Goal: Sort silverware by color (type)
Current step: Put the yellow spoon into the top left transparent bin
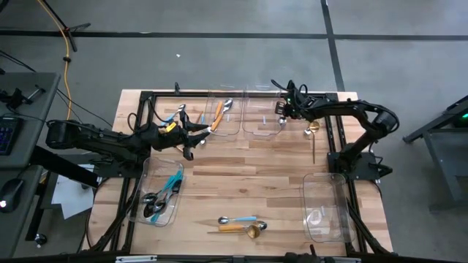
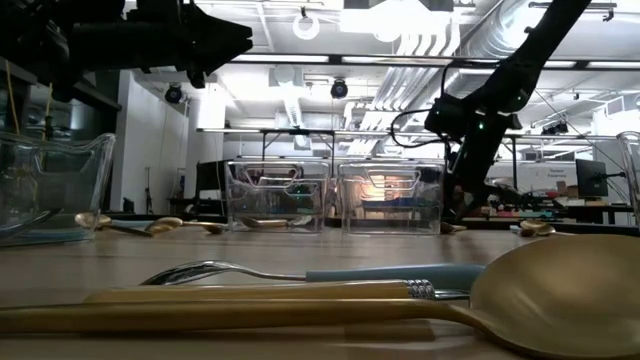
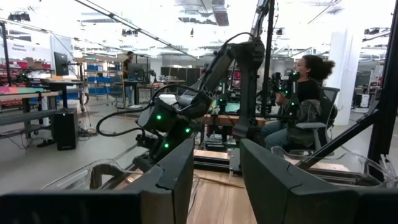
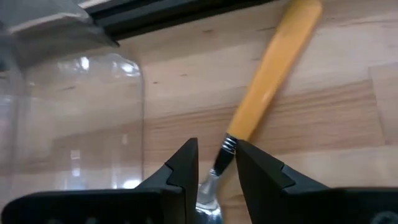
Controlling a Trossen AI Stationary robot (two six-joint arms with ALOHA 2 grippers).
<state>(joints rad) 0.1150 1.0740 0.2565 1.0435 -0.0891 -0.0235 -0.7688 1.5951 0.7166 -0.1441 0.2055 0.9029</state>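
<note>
The right gripper (image 4: pixel 216 167) is part open around an orange-handled spoon's neck, near the bench's far edge beside a clear bin (image 1: pixel 262 117). The left gripper (image 1: pixel 191 142) hangs open and empty by the other far bin (image 1: pixel 219 117).

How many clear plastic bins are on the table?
4: one on the left side, two side by side at the far edge, and one on the right side. None seems hidden.
</note>
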